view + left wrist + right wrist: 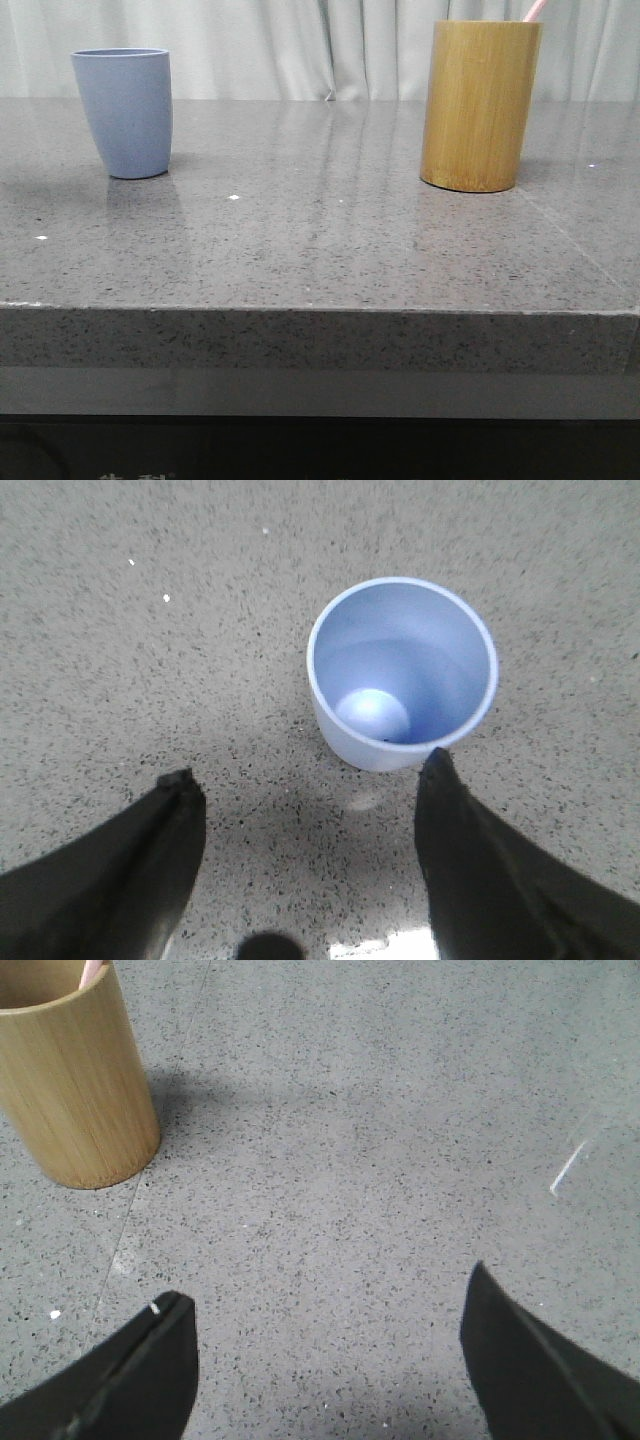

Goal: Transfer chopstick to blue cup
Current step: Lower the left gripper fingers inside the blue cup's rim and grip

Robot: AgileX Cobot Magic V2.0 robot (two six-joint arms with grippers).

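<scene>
Chopstick, thin pale pink stick (535, 9): stands inside the tall yellow-brown bamboo cylinder holder (480, 105), tip leaning out past the rim at the holder's right side in front view. Only a short length shows above the rim; rest hidden inside. Right wrist view shows the same pink tip (92, 972) against the holder's inner wall.

Holder pos.: upright on the grey speckled stone tabletop (320, 250), right side, toward the rear.

Matte pale blue tapered cup, no handle (124, 112): upright on tabletop, left side, well apart from holder. Left wrist view looks down into it; interior (400, 675) holds nothing visible.

Left gripper (310, 780): jaws spread wide, nothing between them. One dark fingertip (437, 765) sits just beside the cup's rim; contact cannot be told. Gripper is over the tabletop near the cup.

Right gripper (325, 1305): jaws spread wide, nothing held. Bare tabletop between the fingers; holder off to one side, apart from both fingers.
</scene>
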